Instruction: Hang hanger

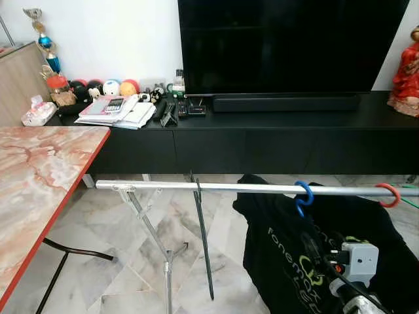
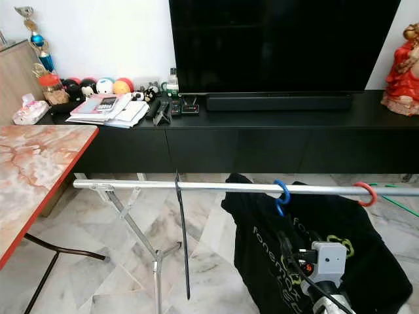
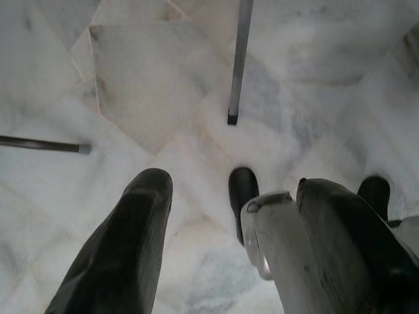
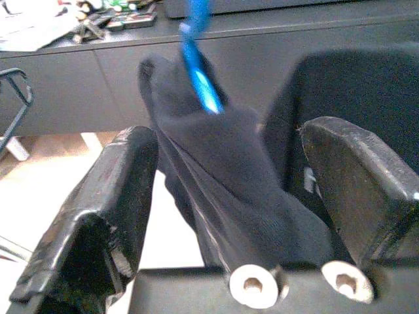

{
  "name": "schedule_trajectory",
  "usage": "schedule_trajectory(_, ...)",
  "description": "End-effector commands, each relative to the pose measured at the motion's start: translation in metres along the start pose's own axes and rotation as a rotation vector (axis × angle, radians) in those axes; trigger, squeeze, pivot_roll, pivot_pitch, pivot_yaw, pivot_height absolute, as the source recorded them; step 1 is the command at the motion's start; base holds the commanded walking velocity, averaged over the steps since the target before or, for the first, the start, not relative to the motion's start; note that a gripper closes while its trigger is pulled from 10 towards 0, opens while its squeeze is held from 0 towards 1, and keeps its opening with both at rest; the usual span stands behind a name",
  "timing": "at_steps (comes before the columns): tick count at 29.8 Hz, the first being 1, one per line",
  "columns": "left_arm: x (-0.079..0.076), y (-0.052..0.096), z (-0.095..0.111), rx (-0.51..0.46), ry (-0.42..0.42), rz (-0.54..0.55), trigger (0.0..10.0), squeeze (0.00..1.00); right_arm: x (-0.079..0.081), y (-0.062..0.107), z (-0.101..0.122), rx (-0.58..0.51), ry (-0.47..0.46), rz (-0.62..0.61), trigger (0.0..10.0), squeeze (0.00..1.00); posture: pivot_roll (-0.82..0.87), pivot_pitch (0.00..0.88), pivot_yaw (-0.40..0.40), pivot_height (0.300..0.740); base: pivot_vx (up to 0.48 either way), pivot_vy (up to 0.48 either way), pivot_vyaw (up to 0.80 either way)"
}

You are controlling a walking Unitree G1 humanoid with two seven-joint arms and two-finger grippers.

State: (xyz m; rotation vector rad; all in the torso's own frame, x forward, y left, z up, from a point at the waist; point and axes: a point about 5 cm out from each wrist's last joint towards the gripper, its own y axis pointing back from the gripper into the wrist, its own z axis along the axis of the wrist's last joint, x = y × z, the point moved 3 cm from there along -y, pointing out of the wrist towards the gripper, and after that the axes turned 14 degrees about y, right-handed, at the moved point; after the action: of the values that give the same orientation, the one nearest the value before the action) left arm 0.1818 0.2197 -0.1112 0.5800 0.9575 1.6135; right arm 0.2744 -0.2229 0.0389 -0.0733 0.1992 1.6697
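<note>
A blue hanger hook [image 1: 303, 195] sits over the silver rail [image 1: 216, 187] of a drying rack, and a black printed T-shirt [image 1: 278, 248] hangs from it. My right gripper [image 4: 232, 131] is low at the right, just in front of the shirt. Its black fingers [image 4: 111, 196] stand open on either side of the shirt's shoulder below the blue hook [image 4: 200, 72]. A red hook [image 1: 387, 194] hangs further right on the rail. My left gripper [image 3: 234, 185] hangs idle over the marble floor, fingers open and nothing between them.
A thin black bar [image 1: 203, 242] hangs from the rail left of the shirt. The rack's crossed legs [image 1: 154, 235] stand on the floor. A marble table with a red edge [image 1: 72, 190] is at the left. Behind are a black TV console [image 1: 275, 147] and a TV [image 1: 288, 46].
</note>
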Motion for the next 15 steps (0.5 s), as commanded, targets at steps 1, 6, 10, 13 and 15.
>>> schedule_trajectory(1,0.0018,0.0005,-0.0018,0.004,-0.003,0.005,10.0,0.0,0.0027,-0.0017,-0.0003,0.004,-0.007,0.017,10.0,0.0,0.01,0.0,0.012,0.74,0.0,0.0,0.0)
schedule_trajectory(6,0.0016,0.0004,-0.0003,-0.002,-0.012,0.006,10.0,0.0,0.0102,-0.0018,0.0003,0.0,-0.002,0.066,10.0,0.0,0.0,0.0,0.011,0.74,0.0,0.0,0.0)
schedule_trajectory(10,-0.0001,0.0002,-0.0016,0.0,-0.005,0.002,10.0,0.0,0.0057,-0.0011,-0.0008,0.01,0.005,0.057,10.0,0.0,0.0,0.0,0.008,0.74,0.0,0.0,0.0)
schedule_trajectory(13,-0.0011,0.0002,-0.0022,0.001,-0.002,0.0,10.0,0.0,0.0024,-0.0017,-0.0034,0.025,0.011,0.05,10.0,0.0,0.01,0.0,0.007,0.74,0.0,0.0,0.0)
schedule_trajectory(15,-0.0013,0.0003,-0.004,0.005,0.0,0.002,10.0,0.0,0.0014,-0.0053,-0.0073,0.054,0.025,0.07,10.0,0.0,0.0,0.0,0.01,0.74,0.0,0.0,0.0)
